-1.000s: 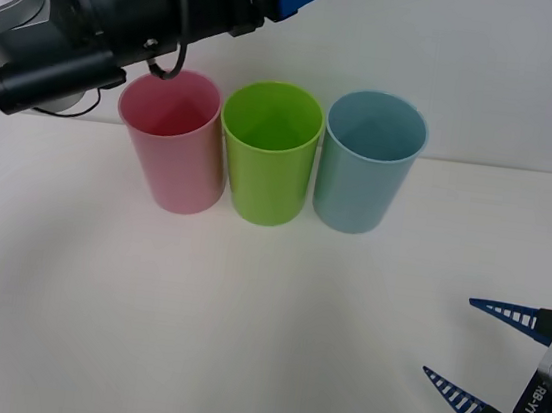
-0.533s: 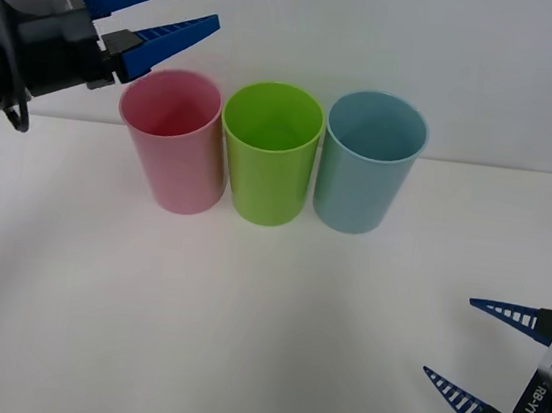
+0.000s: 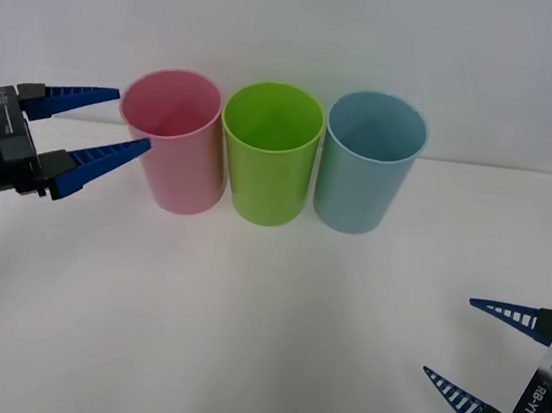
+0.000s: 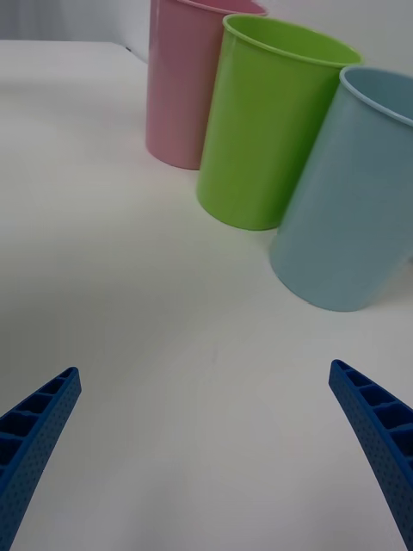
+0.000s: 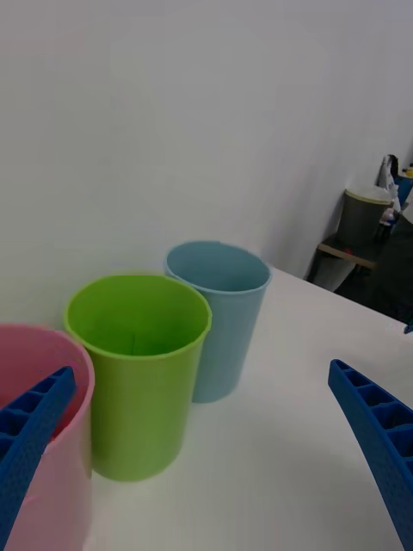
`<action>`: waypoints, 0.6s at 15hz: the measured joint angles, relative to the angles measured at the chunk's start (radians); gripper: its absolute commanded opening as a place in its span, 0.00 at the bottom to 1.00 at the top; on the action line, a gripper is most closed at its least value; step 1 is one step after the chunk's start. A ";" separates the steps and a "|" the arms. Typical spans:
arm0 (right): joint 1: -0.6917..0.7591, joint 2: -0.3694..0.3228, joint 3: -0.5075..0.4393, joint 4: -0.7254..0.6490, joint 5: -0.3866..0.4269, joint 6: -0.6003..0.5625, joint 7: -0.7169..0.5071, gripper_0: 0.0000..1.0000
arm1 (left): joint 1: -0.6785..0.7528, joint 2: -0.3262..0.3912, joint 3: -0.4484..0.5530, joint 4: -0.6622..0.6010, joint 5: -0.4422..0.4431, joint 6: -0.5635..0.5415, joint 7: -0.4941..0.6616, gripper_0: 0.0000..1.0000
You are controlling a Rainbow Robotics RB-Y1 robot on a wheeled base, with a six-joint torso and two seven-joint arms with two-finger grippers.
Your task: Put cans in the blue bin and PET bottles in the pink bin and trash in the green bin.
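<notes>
While both jaws gape, the left gripper (image 3: 113, 124) hangs seemingly just beside the pink bin (image 3: 175, 144).

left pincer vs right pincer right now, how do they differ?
Place: the left pincer hovers beside the pink bin, above rim height; the right pincer sits low over the table, far from the blue bin.
Aim: the left points toward the bins' row; the right points across the table toward the robot's left.
Shared: both open, both empty.
</notes>
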 measured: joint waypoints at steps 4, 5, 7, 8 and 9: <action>0.000 0.000 0.000 0.000 0.000 0.000 0.000 1.00 | 0.136 -0.137 0.105 -0.081 -0.206 -0.109 0.122 1.00; 0.000 0.000 0.000 0.000 0.000 0.000 0.000 1.00 | 0.157 -0.184 0.133 -0.095 -0.268 -0.148 0.142 1.00; 0.000 0.000 0.000 0.000 0.000 0.000 0.000 1.00 | 0.198 -0.273 0.178 -0.118 -0.382 -0.213 0.161 1.00; 0.000 0.000 0.000 0.000 0.000 0.000 0.000 1.00 | 0.216 -0.305 0.189 -0.127 -0.426 -0.233 0.169 1.00; 0.000 0.000 0.000 0.000 0.000 0.000 0.000 1.00 | 0.237 -0.331 0.194 -0.138 -0.468 -0.243 0.176 1.00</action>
